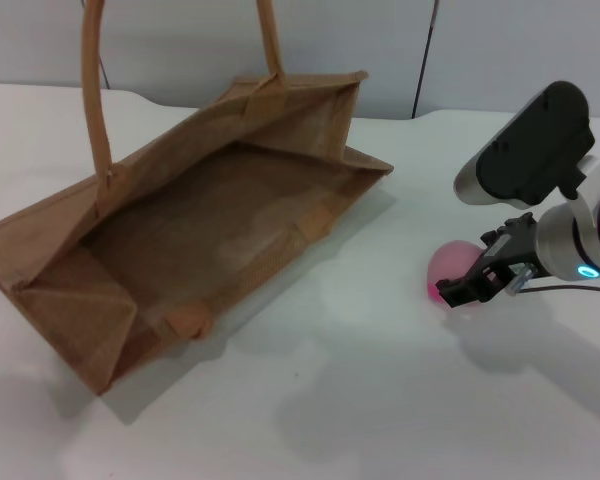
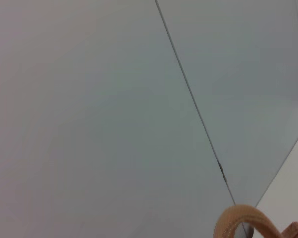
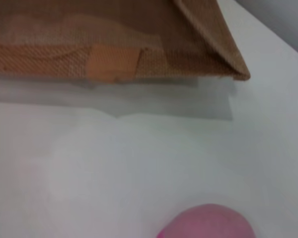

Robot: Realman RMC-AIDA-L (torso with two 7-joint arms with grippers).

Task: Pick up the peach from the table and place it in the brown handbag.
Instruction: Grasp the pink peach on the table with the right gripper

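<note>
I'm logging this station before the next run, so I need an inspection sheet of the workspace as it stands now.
Surface: plain white table, smooth.
Job's things: tan-brown woven jute handbag open, one loop handle up, inside empty; small round pink peach on the table, beside the bag.
Clutter: nothing seen.
End effectors: right end effector at the peach, fingers open, grip unclear; left not in view.
Cables: thin dark cable at the right wrist.
Surroundings: pale grey wall panels behind.

The right gripper (image 1: 472, 287) covers part of the peach (image 1: 446, 266), and its fingers are spread wide. In the right wrist view the peach (image 3: 208, 223) is cut off by the picture's edge. The bag's (image 1: 200, 220) handle top runs out of the head view.
</note>
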